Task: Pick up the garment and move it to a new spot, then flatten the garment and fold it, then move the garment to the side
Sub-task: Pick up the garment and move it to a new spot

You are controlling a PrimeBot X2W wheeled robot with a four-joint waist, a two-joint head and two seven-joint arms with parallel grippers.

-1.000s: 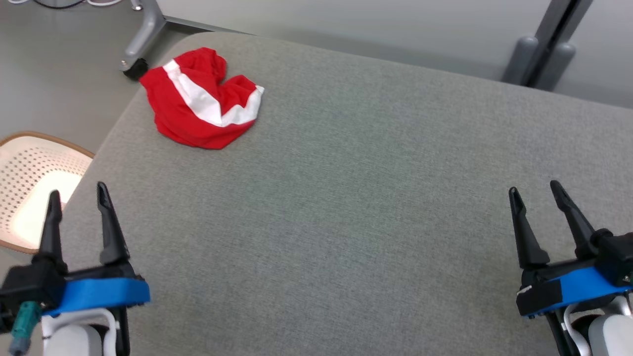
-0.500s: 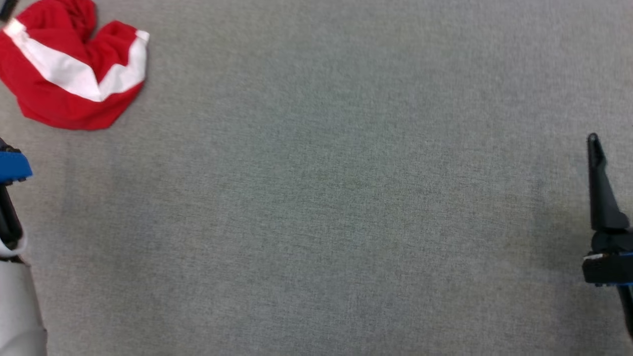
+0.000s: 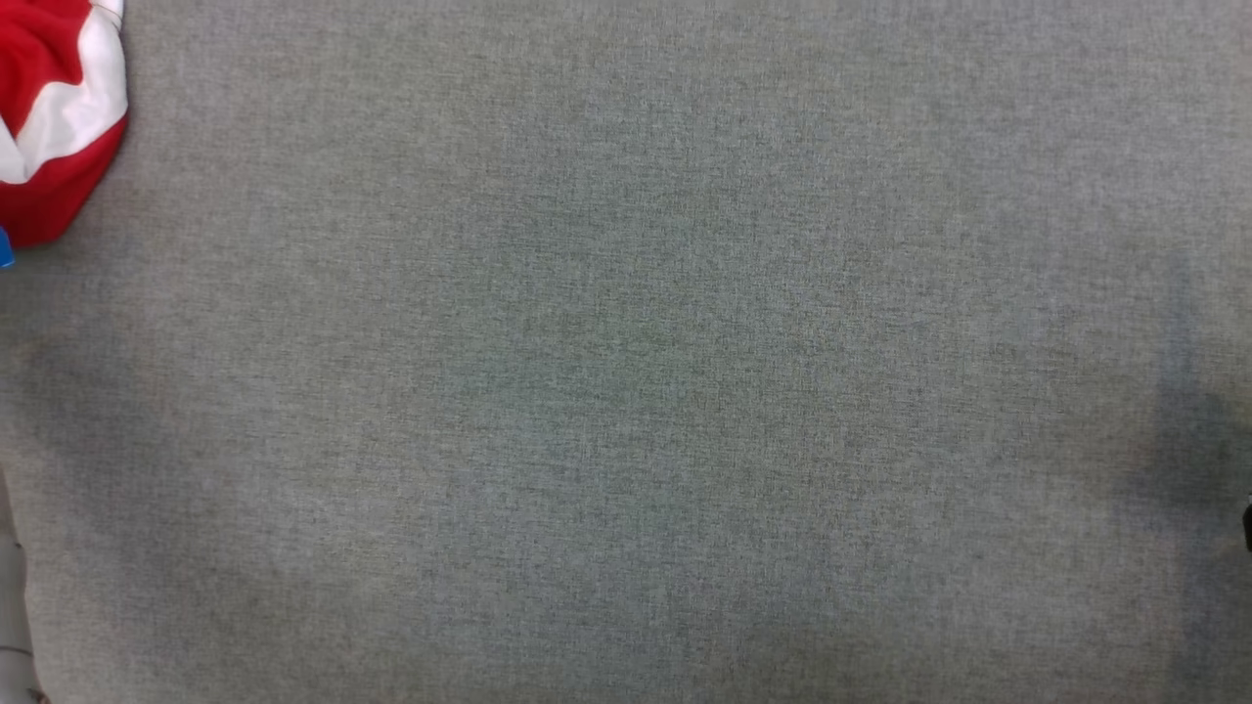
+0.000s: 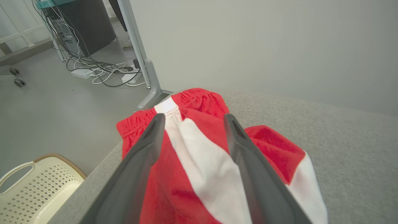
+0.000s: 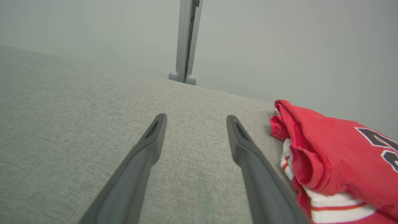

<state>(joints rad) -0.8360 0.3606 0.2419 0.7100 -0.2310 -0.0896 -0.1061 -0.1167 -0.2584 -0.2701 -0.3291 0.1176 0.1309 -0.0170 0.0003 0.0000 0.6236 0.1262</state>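
The crumpled red-and-white mesh garment lies at the far left corner of the grey woven-fabric tabletop, at about 10 o'clock in the head view and close to the table's edge. In the left wrist view the left gripper points straight at it with its long dark fingers spread wide and nothing between them. The white stripe runs up between them towards the gathered elastic waistband at 12 o'clock. Whether the tips touch the cloth cannot be told. The step in hand looks like the first pick-up. To do it well, lower the fingers so that they straddle a raised fold near the waistband, not the flat stripe, then pinch through both layers. The lift should go inward, towards the bare middle of the table, because a cream perforated plastic basket and open floor wait beyond the edge at 8 o'clock. The right gripper hangs released over bare table. A folded red jersey with dark numerals lies at its 4 o'clock and is best left alone.
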